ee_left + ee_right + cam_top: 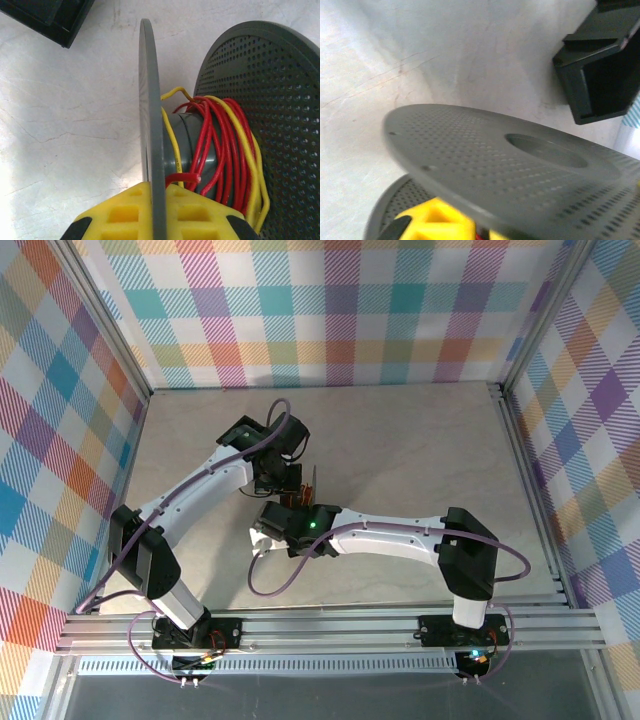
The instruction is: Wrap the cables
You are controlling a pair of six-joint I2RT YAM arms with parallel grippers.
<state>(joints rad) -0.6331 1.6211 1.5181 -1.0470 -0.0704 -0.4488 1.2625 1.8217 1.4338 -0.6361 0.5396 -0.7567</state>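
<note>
Red and yellow wire cables (220, 150) lie wound on the hub of the grey perforated plastic spool (280, 115), just ahead of your left tool (152, 212), which pinches one flange edge-on. Your right tool (298, 506) sits by the other flange; its grip I cannot tell. Winding looks nearly finished: next, tuck the loose red end (195, 177) in.

- Two robot arms are reaching over one table (420, 440): the left arm (195, 495) and the right arm (400, 537).
- One grey spool (187, 132) is showing two flanges: an edge-on flange (148, 100) and a perforated flange (272, 100).
- The cables (220, 145) are showing two colours: red wire (225, 160) and yellow wire (252, 180), in turns too tangled to count.
</note>
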